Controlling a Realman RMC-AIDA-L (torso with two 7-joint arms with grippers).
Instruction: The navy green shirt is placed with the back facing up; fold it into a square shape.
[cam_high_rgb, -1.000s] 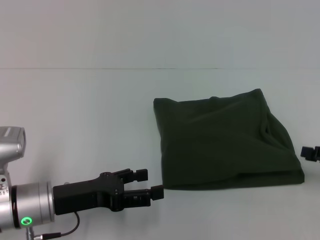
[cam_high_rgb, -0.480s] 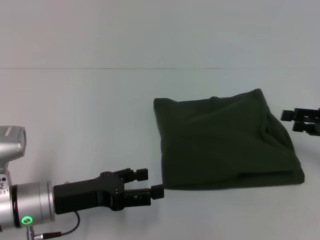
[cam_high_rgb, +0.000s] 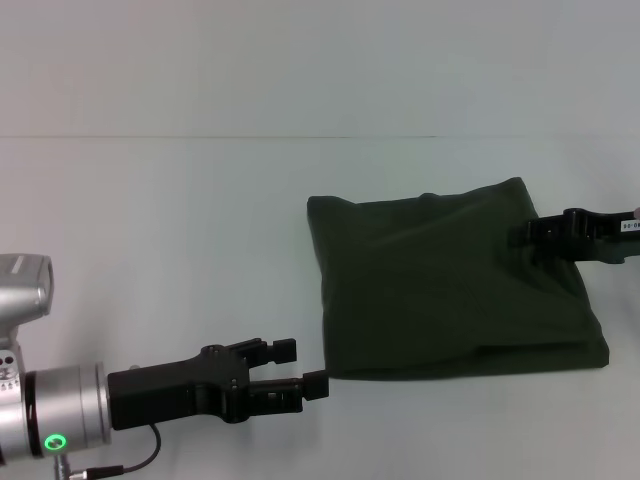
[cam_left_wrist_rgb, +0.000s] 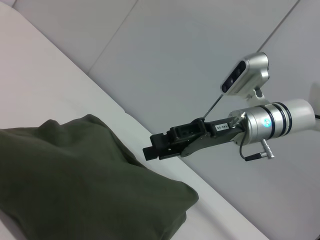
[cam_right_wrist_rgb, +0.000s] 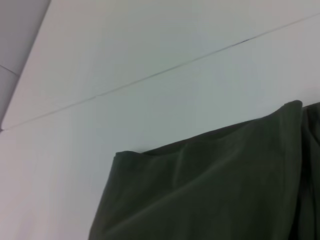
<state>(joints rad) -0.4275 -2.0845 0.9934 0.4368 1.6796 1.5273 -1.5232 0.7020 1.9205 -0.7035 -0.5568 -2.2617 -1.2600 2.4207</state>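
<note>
Stretching across the whole frame is a pale table (cam_high_rgb: 160, 230), crossed by a thin seam in the upper part of the head view. My shirt (cam_high_rgb: 450, 285), dark olive green, lies folded into a rough square right of centre in that view, with its layered edges showing along the lower right side. My left arm reaches in from the lower left corner, and my left claw (cam_high_rgb: 300, 368) sits just beside the shirt's lower left corner, its two black fingers apart with nothing between them. My right claw (cam_high_rgb: 522, 236) comes in from the right edge, over the shirt's upper right part; I cannot tell whether its fingers are apart or together.
</note>
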